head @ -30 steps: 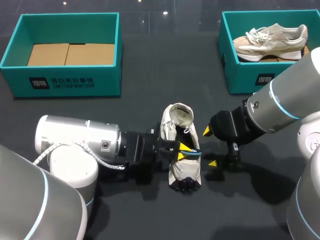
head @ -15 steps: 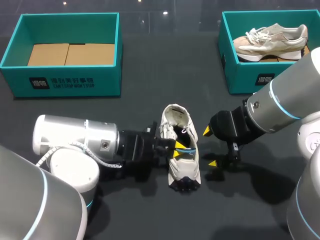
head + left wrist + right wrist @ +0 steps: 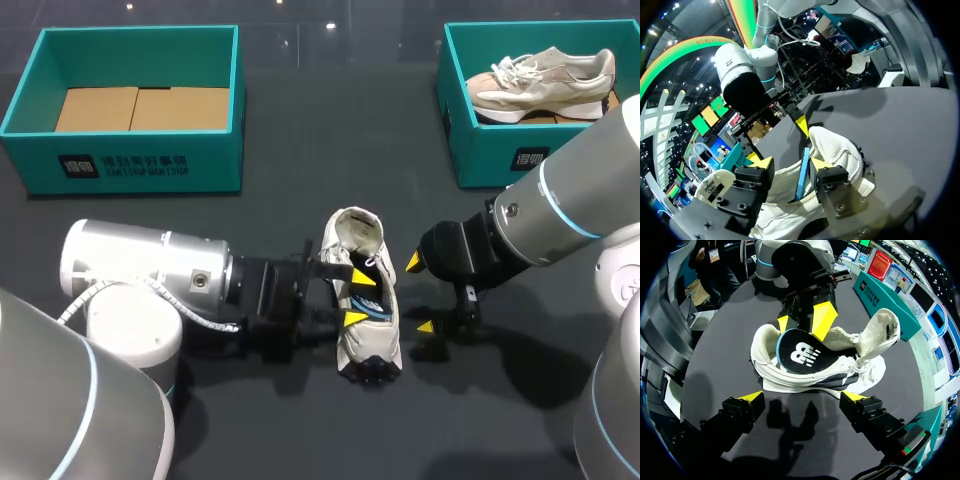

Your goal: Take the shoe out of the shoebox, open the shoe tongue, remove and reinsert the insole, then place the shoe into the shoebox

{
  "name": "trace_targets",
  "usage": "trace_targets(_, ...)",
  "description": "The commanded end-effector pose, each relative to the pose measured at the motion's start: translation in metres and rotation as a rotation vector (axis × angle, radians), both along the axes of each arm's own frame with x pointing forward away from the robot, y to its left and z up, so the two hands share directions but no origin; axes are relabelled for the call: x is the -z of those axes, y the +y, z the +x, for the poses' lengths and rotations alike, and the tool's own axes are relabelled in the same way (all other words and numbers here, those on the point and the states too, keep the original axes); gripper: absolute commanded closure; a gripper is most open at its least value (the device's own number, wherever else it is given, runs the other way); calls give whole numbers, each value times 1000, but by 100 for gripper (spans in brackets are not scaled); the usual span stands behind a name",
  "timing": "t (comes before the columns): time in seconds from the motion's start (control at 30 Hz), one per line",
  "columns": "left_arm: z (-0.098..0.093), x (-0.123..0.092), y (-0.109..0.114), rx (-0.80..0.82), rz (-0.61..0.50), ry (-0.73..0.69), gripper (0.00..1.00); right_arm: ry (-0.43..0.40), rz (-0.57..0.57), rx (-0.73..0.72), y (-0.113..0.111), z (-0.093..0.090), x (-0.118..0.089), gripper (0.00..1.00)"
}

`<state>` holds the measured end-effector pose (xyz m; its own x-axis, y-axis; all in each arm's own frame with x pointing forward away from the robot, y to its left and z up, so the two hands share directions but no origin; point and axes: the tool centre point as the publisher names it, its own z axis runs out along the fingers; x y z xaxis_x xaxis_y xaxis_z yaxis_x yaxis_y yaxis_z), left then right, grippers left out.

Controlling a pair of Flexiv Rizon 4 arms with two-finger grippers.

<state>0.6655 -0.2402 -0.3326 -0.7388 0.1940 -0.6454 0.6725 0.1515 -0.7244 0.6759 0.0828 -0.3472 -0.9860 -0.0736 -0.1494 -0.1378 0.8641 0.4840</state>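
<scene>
A white shoe [image 3: 362, 300] lies on the dark table between my two grippers, its tongue [image 3: 358, 228] folded back. The black insole with a blue edge [image 3: 797, 357] sits tilted in the shoe's opening, partly sticking out. My left gripper [image 3: 358, 298] comes in from the shoe's left side and stands open. In the left wrist view the left gripper [image 3: 790, 162] has its fingers either side of the insole's blue edge [image 3: 802, 172] without touching it. My right gripper [image 3: 420, 294] stands wide open just right of the shoe. From its own wrist view, the right gripper [image 3: 804, 400] faces the shoe's side [image 3: 820, 375], holding nothing.
A teal shoebox [image 3: 120, 165] with cardboard lining stands at the back left. Another teal shoebox [image 3: 470, 150] at the back right holds a second shoe [image 3: 540, 80]. Bare table lies between the boxes and in front of the shoe.
My left gripper has opened and let go of the insole, which now rests in the shoe. The shoe has shifted slightly. The right arm has kept still.
</scene>
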Motion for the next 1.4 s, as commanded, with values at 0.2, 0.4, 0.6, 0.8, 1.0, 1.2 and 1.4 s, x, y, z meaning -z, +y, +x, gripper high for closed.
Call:
trace_targets(0.2,1,6,-4,37,43,-7,100,-3,-1,1,0,-2,0,0)
trace_targets(0.4,10,19,-3,24,95,-1,100,-3,-1,1,0,-2,0,0)
trace_targets(0.6,19,26,1,-5,132,0,100,-3,-1,1,0,-2,0,0)
trace_targets(0.8,11,17,5,16,124,5,81,-3,-1,1,0,-2,0,0)
trace_targets(1.0,3,5,10,35,117,8,58,-3,-1,1,0,-2,0,0)
trace_targets(1.2,-3,-2,15,52,139,1,56,-3,-1,1,0,-2,0,0)
trace_targets(1.4,-6,-10,22,70,170,-9,56,-3,-1,1,0,-2,0,0)
